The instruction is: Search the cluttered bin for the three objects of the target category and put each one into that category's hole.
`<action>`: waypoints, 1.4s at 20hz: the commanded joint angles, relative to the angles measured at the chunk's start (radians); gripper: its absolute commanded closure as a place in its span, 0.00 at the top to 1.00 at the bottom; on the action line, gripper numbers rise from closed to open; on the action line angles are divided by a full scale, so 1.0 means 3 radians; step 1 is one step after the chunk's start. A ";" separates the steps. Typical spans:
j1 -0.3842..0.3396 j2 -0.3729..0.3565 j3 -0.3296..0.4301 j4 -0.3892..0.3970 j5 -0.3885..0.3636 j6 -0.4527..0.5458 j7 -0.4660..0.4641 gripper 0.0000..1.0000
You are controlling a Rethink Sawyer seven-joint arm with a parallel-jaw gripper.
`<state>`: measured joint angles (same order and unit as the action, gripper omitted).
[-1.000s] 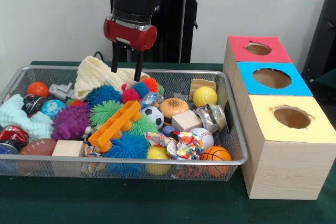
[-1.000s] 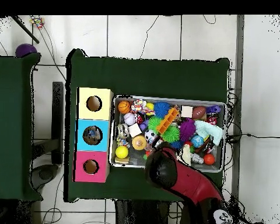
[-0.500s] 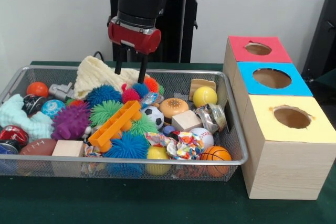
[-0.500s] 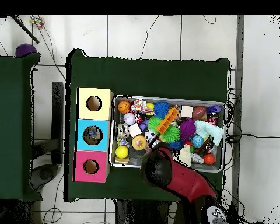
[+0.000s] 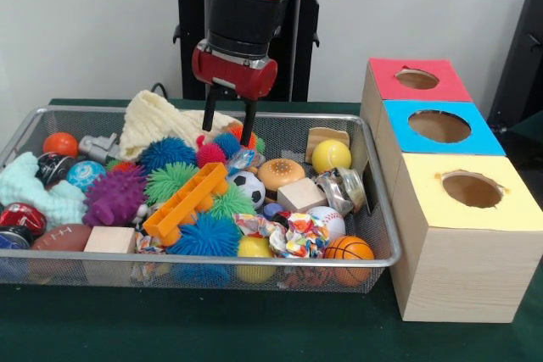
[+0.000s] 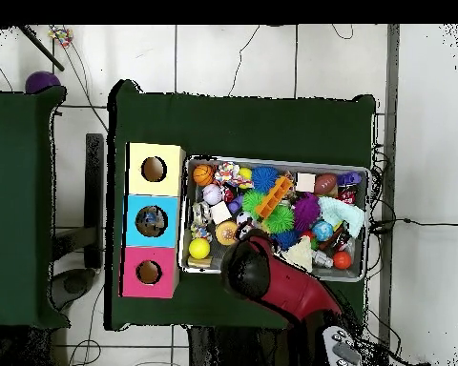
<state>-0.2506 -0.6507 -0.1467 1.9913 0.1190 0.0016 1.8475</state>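
Above the wire bin's [image 5: 373,209] twelve o'clock edge, the hand [image 5: 228,127] hung empty with fingers spread, over spiky balls [image 5: 212,152]; a good grasp, I judged, meant descending straight onto one, then carrying it toward the boxes [image 5: 441,129] at three o'clock.

From my screen, a plain pale wall [image 5: 85,23] fills the space behind the table [image 5: 254,336], which is covered in dark green cloth. A dark chair back [image 5: 524,48] shows at the right edge. From above, the floor [image 6: 242,57] is light tile with thin dark seams, and black cables [image 6: 271,38] trail across it. A second green-covered table [image 6: 18,205] stands beside the first, with a purple ball [image 6: 40,82] at its corner.
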 commanded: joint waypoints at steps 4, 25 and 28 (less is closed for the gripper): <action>-0.0013 0.0134 0.0252 -0.0339 0.0235 0.0061 0.0610 1.00; 0.0045 0.0209 0.0275 -0.0407 0.0365 -0.0033 0.0700 1.00; 0.0039 0.0217 0.0281 -0.0395 0.0385 -0.0064 0.0705 1.00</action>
<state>-0.2414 -0.6279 -0.1319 1.9459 0.1741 0.0016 1.8475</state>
